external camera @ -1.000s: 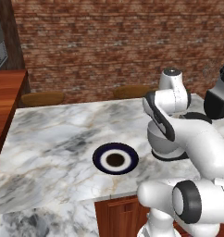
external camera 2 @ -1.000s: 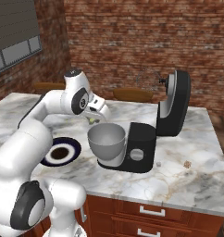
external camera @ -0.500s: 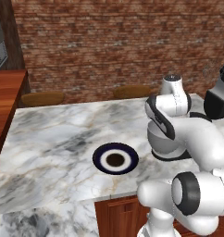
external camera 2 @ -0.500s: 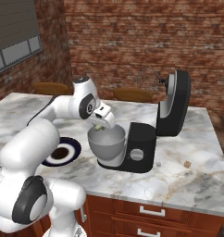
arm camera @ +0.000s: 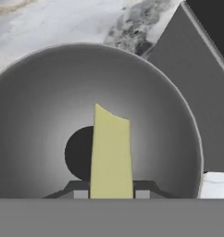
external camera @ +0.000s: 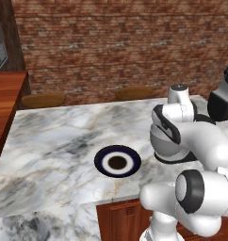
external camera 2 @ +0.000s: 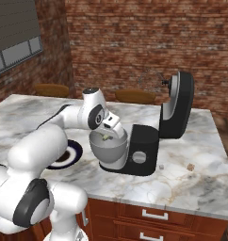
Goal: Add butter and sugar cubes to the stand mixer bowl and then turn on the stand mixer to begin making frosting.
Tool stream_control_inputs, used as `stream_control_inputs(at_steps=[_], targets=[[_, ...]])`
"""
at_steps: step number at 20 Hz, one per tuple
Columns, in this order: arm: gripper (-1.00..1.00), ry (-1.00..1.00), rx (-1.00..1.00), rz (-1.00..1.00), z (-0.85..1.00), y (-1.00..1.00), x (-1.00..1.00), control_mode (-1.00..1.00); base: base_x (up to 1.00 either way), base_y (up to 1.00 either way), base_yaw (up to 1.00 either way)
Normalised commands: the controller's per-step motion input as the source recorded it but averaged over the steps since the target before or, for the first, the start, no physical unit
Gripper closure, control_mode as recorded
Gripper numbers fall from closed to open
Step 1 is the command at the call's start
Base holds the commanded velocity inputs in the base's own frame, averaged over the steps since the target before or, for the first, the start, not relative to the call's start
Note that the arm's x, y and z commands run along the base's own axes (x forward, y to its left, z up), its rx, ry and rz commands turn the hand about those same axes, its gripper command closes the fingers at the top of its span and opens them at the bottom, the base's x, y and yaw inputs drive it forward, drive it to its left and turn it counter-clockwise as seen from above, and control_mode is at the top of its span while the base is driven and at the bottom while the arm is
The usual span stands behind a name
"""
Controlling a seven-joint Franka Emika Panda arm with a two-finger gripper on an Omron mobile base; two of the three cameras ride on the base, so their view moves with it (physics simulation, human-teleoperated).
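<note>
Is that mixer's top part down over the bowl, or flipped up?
Flipped up. The stand mixer has its head tilted back and standing upright behind the base, leaving the stand mixer bowl uncovered from above.

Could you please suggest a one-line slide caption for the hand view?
Claw holding a pale yellow butter stick above the empty stand mixer bowl.

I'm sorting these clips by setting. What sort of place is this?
A simulated home kitchen, most likely: a marble counter with wooden drawers below, a black stand mixer with its grey bowl, a plate, and a brick wall behind.
</note>
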Motion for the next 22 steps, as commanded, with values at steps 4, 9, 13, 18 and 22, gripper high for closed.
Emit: stream_control_inputs(at_steps=[4, 9, 13, 18, 22], targets=[[1.00, 0.00, 0.00, -0.01, -0.37, -0.01, 0.06, -1.00, 0.00, 0.00, 0.00], [1.00, 0.00, 0.00, -0.01, -0.32, 0.00, 0.15, -1.00, 0.00, 0.00, 0.00], [1.00, 0.00, 0.00, 0.00, -0.20, 0.00, 0.16, -1.00, 0.00, 0.00, 0.00], [1.00, 0.02, 0.00, 0.00, -0.26, 0.00, 0.12, -1.00, 0.00, 0.00, 0.00], [1.00, 0.05, -0.01, 0.00, -0.38, 0.02, 0.07, -1.00, 0.00, 0.00, 0.00]])
